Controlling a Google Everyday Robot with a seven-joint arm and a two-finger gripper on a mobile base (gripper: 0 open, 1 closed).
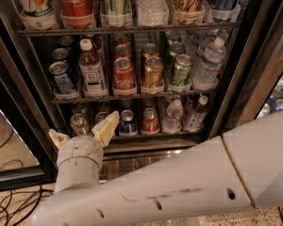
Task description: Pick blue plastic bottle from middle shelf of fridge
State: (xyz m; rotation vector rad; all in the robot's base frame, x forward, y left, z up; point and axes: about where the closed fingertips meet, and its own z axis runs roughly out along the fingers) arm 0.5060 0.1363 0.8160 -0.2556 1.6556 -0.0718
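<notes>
The gripper [82, 132], its two cream wedge-shaped fingers spread apart on nothing, hangs low before the fridge [19, 126], while the blue plastic bottle [92, 70], clear, brown-filled and white-capped, stands on the thin wire middle shelf [137, 97] beside a red can [124, 75]

A speckled stone floor [19, 197] shows at the lower left, crossed by loose black cables [4, 211], and again at the lower right corner. A black-framed glass door [12, 145] stands at the left edge. The gripper [82, 133] sits low beside it, fingers spread apart.
</notes>
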